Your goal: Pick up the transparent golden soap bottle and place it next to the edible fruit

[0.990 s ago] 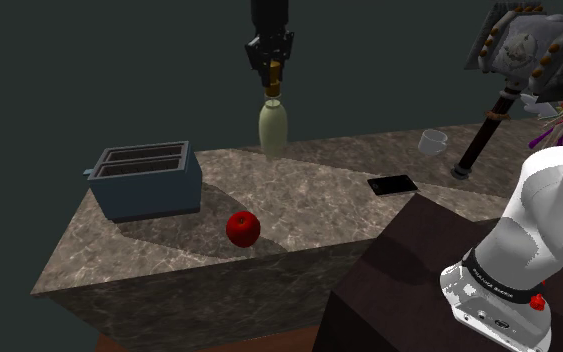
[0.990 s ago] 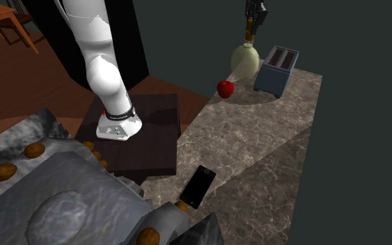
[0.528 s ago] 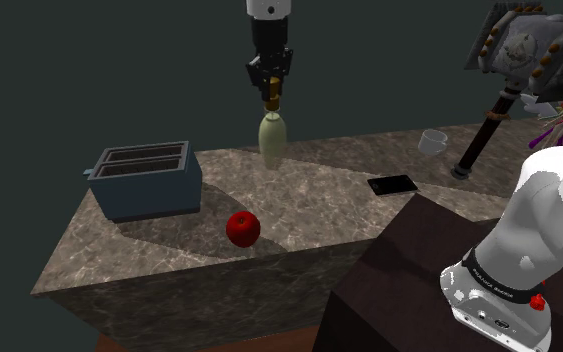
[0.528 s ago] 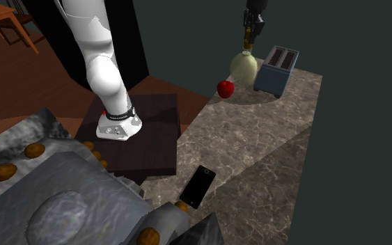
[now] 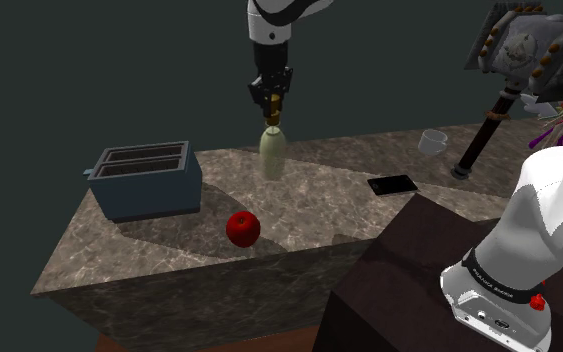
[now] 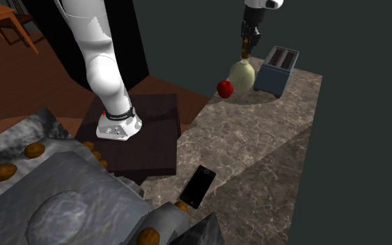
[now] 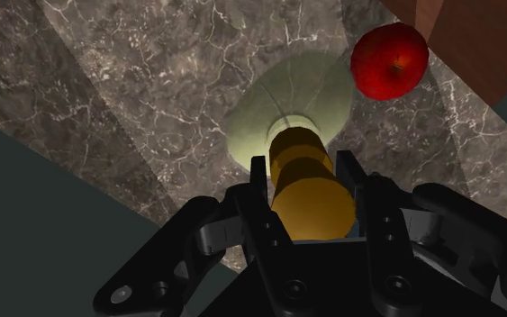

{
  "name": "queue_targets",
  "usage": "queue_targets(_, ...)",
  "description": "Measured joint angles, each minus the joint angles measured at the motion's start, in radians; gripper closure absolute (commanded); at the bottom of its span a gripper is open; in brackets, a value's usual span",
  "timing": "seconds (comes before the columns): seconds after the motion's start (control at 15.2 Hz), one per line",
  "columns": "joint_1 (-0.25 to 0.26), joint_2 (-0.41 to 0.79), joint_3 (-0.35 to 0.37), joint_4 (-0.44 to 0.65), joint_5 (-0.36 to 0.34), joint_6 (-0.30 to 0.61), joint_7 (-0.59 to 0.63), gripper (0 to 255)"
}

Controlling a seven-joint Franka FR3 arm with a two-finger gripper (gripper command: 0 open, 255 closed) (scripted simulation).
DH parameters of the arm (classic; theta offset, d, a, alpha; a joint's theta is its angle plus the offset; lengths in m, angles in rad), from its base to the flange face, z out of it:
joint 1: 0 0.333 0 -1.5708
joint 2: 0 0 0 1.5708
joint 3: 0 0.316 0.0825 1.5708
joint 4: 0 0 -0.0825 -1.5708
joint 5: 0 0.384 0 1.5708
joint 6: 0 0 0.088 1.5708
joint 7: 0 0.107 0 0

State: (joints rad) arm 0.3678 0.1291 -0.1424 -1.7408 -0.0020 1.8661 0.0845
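Observation:
My gripper (image 5: pixel 272 103) is shut on the golden cap of the soap bottle (image 5: pixel 272 156), a pale, see-through greenish bottle that hangs upright from the fingers. Its base is at or just above the marble counter (image 5: pixel 319 200), behind the red apple (image 5: pixel 243 228). In the second exterior view the gripper (image 6: pixel 246 50) holds the bottle (image 6: pixel 241 74) right beside the apple (image 6: pixel 225 88). In the wrist view the gripper (image 7: pixel 307 194) clasps the cap between both fingers (image 7: pixel 258 194), with the bottle body (image 7: pixel 269 122) below and the apple (image 7: pixel 389 60) close beside it.
A blue-grey toaster (image 5: pixel 144 178) stands on the counter at the shoulder view's left. A black phone (image 5: pixel 392 184), a white cup (image 5: pixel 432 141) and a large hammer-like object (image 5: pixel 499 100) are at the right. The dark stand (image 5: pixel 419 270) is in front.
The gripper has come down with the bottle, bringing its base from well above the counter to the counter's level behind the apple. The apple and toaster have not moved.

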Motion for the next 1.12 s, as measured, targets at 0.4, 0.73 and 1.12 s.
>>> queue_targets(0.4,-0.001,0.014,-0.001,-0.063,0.002,0.077,-0.002,255)
queue_targets(0.73,-0.002,0.033,0.000,-0.107,0.005,0.139,-0.003,255)
queue_targets(1.12,-0.001,0.054,0.002,-0.162,0.008,0.216,-0.002,255)
